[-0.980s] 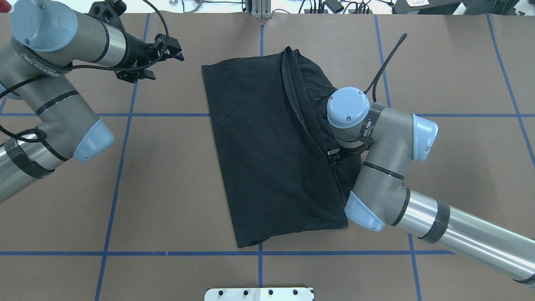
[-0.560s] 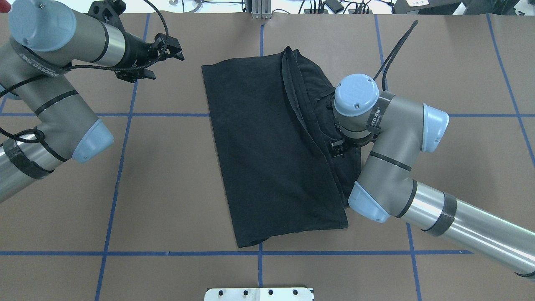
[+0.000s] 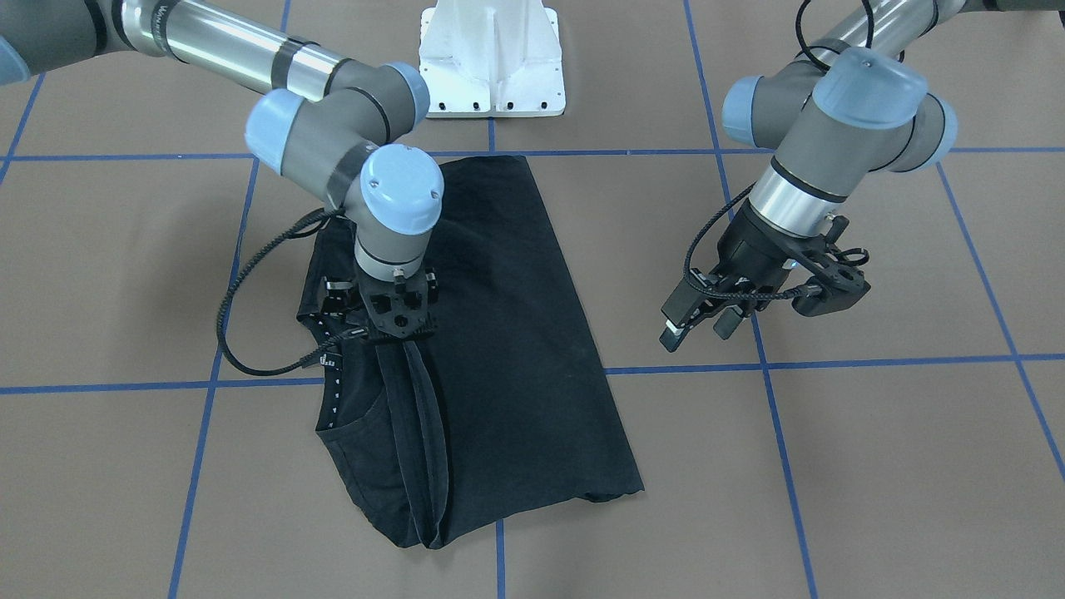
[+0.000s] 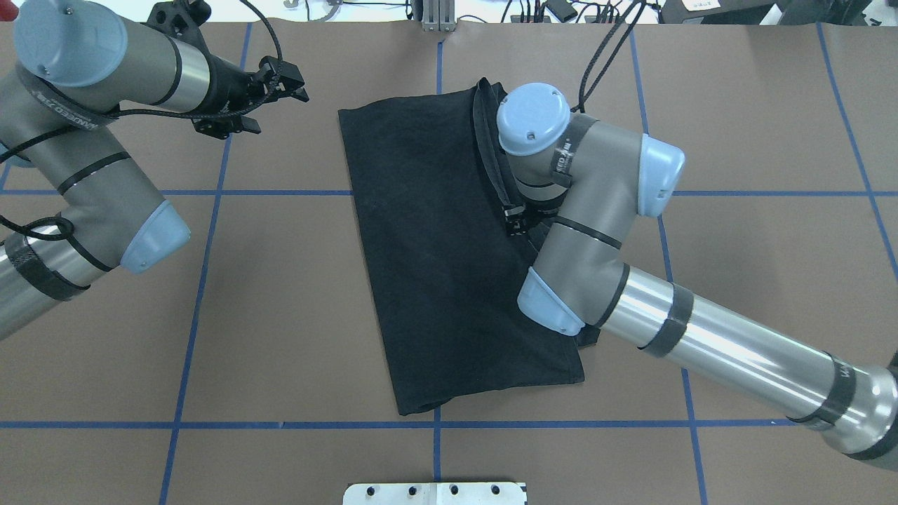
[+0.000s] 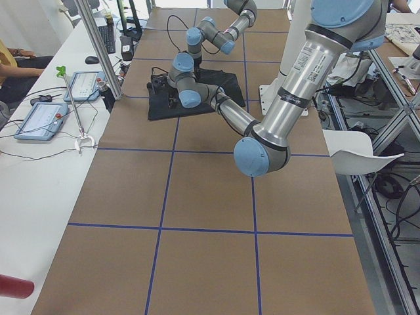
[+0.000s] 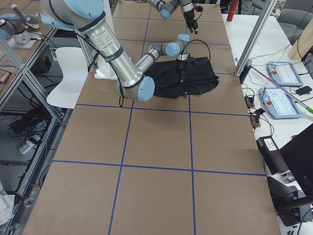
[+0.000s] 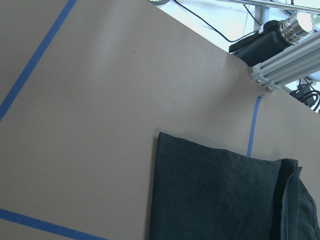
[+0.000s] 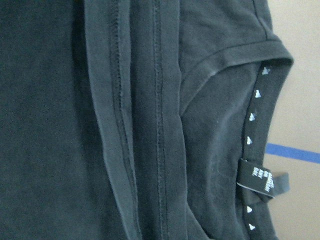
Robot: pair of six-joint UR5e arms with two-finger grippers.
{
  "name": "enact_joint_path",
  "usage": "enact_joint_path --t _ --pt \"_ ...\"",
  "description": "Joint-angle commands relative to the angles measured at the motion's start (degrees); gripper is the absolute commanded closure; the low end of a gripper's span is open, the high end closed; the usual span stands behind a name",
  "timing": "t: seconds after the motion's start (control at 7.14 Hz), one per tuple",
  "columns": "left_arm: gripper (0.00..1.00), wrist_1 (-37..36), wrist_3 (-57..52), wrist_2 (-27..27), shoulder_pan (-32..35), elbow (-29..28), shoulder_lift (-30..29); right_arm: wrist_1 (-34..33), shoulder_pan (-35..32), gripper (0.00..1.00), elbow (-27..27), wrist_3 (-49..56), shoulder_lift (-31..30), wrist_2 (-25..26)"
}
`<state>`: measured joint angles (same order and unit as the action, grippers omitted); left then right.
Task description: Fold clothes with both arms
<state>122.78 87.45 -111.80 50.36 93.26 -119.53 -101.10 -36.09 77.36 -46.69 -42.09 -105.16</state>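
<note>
My right gripper [image 3: 398, 331] points straight down onto the black T-shirt [image 4: 435, 266]. It sits at the folded edge toward 2 o'clock of the shirt's middle in the overhead view. Black against black, its jaws stand open. Its wrist camera shows the seams and the collar's white-dotted tape [image 8: 252, 117] close below. My left gripper [image 3: 697, 331] hovers empty with its jaws apart, well clear of the shirt at about 10 o'clock overhead. The shirt lies folded lengthwise at the centre of the brown table [image 4: 280, 315].
</note>
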Motion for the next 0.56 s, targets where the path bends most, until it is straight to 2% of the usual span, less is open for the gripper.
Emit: enact_joint_path --t 0.0,0.28,0.42 --pt "0.0 0.0 0.0 0.0 0.0 -0.01 0.0 5.47 -1.6 0.0 -5.54 -0.26 1.31 0.13" --pt "0.0 0.0 0.0 0.0 0.0 -0.01 0.0 5.65 -3.98 0.0 -6.07 5.33 -0.09 0.21" --pt "0.0 0.0 0.0 0.09 0.0 0.08 -0.08 7.65 -4.95 0.0 -6.51 7.03 -2.8 0.74"
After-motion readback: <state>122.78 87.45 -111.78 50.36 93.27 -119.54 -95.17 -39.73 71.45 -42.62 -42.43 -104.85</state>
